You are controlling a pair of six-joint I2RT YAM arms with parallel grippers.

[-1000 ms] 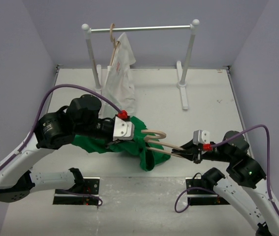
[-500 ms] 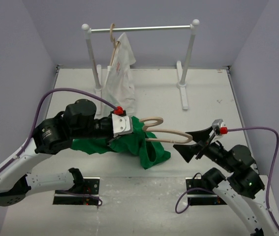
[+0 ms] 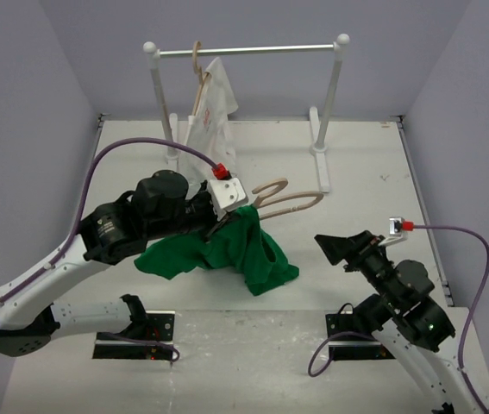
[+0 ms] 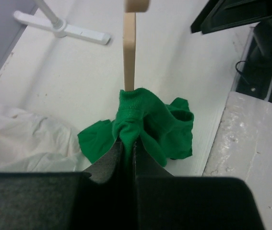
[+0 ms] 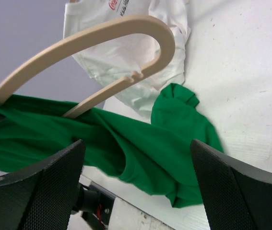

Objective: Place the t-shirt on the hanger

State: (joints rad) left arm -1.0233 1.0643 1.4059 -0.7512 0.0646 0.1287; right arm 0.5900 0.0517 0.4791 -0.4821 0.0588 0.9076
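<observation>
Top external view: the left gripper point(image 3: 229, 207) is pinched shut on bunched fabric of the green t-shirt point(image 3: 218, 252), apparently with one end of the wooden hanger point(image 3: 289, 200) inside the cloth. The hanger juts rightward above the table point(image 3: 365, 172) and the shirt droops crumpled beneath it. The right gripper point(image 3: 341, 250) is spread wide, holding nothing, apart from the hanger. Risk: held at one end only, the hanger may pivot or slip out of the cloth.
</observation>
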